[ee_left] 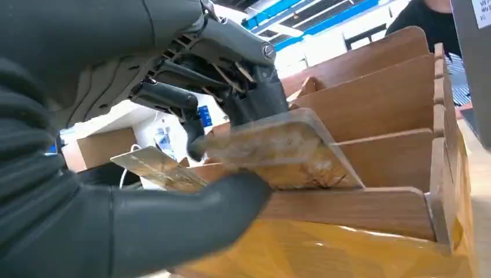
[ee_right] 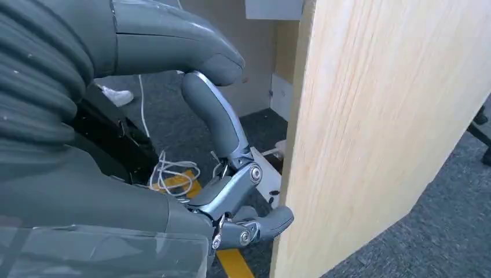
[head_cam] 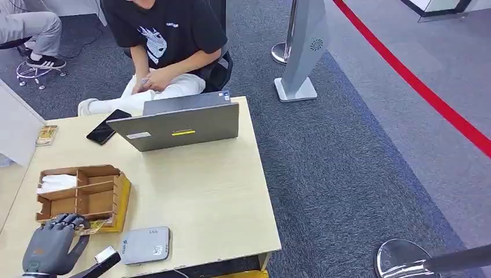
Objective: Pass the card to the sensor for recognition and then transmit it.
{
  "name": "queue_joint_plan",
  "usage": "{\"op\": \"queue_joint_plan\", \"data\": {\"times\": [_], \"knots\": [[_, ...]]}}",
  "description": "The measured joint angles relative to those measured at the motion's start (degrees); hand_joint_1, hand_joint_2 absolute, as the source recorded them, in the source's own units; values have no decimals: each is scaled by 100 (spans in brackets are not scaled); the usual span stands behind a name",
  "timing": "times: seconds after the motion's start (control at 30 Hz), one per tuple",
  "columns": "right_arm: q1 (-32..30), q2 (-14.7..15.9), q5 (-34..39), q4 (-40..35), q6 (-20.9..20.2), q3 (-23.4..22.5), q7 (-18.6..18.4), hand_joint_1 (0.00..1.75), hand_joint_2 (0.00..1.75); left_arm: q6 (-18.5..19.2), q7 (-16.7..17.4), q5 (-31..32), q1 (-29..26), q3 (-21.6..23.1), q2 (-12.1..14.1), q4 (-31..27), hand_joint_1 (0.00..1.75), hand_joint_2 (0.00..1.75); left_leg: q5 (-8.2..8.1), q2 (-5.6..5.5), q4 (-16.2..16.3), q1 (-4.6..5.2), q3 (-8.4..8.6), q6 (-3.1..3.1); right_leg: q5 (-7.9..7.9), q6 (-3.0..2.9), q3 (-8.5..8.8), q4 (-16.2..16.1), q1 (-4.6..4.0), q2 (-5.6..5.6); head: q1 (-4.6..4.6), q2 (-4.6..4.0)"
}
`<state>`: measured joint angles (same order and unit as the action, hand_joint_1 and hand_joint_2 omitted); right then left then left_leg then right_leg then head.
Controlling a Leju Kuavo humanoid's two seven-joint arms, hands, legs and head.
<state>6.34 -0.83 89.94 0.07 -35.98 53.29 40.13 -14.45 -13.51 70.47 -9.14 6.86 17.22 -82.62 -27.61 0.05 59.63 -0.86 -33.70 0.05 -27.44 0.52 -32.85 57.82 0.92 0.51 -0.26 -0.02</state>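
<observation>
Card [ee_left: 272,147] sits pinched between our left hand [head_cam: 55,243]'s thumb and fingers at the near edge of the wooden organiser [head_cam: 87,194], lower left of the head frame. We judge the step is lifting it free, so we should draw it up and clear of the dividers before swinging toward the grey sensor [head_cam: 145,244], just right of the hand. Open tabletop lies right of the organiser; the laptop [head_cam: 182,124] stands well beyond. Our right hand [ee_right: 231,191] hangs beside the table's wooden side panel [ee_right: 376,133], fingers curled in, holding nothing.
</observation>
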Motion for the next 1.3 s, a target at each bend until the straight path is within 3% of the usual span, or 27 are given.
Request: {"op": "queue_joint_plan", "data": {"times": [0.27, 0.53, 0.73, 0.93, 1.1, 1.3], "knots": [[1, -2, 0, 0, 35, 0, 0, 0, 175, 61, 131, 122, 3, -20, -90, -127, 175, 175, 0, 0, 0, 0, 1, 0, 0, 0, -1, 0, 0, 0, 0, 0], [-3, -7, 0, 0, 68, 0, 0, 0, 175, 195, 120, -18, 118, -24, -260, -1207, 175, 175, 1, 0, 3, 0, 1, 1, 2, 1, -1, 0, 0, -1, -2, 0], [-4, -31, 0, 0, 90, 72, 0, 0, 175, 608, 184, -168, 790, -72, -280, -1965, 175, 175, 6, -6, 3, 0, 1, 1, 4, -1, 1, 1, 0, -11, 0, 0], [-18, -55, 0, 0, 87, 225, -2, 0, 175, 961, 423, -267, 1640, -365, -71, -1834, 175, 175, 14, -5, 2, -4, 2, -11, 13, -14, -2, 4, -3, -8, 0, 0], [-2, -68, 0, -2, 87, 343, -46, 0, 175, 1108, 647, -166, 2298, -682, 164, -1031, 175, 175, 17, -3, 2, -10, 1, -12, 14, -15, -2, 7, -8, -3, 0, 0], [22, -107, 0, -2, 114, 420, -52, 0, 175, 1113, 789, -48, 2534, -999, 210, -376, 175, 175, 18, -2, 2, -10, 1, -13, 14, -15, -2, 7, -8, -3, 0, 0]]}}
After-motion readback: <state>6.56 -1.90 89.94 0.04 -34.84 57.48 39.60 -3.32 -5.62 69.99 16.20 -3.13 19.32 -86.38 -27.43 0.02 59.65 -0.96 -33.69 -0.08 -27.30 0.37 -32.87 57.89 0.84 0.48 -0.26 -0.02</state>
